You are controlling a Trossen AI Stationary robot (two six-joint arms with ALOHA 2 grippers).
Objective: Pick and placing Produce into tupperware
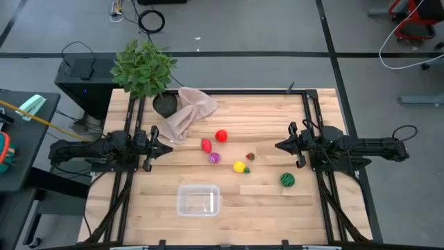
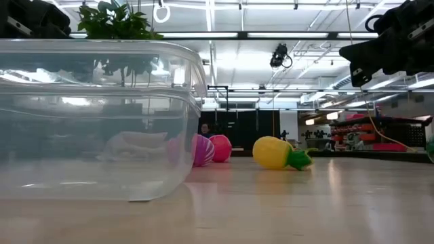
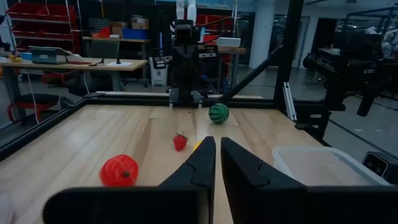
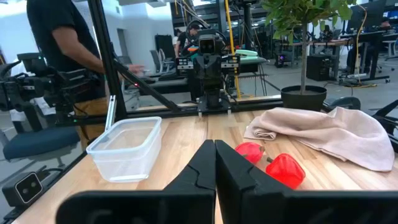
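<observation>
The produce lies loose on the wooden table, in the middle: a red tomato (image 1: 221,136), a red strawberry (image 1: 207,145), a purple piece (image 1: 215,158), a yellow piece (image 1: 240,167), a tiny red piece (image 1: 250,157) and a green striped ball (image 1: 287,180). The clear tupperware (image 1: 199,200) stands near the front edge with nothing in it. My left gripper (image 1: 170,147) hovers shut to the left of the produce. My right gripper (image 1: 277,146) hovers shut to its right. Both point toward the middle and hold nothing.
A beige cloth (image 1: 187,114) lies crumpled at the back left beside a potted plant (image 1: 144,69). Black frame rails (image 1: 312,118) run along the table's sides. A person (image 4: 62,37) stands beyond the table's left side. Bare wood (image 1: 263,201) lies right of the tub.
</observation>
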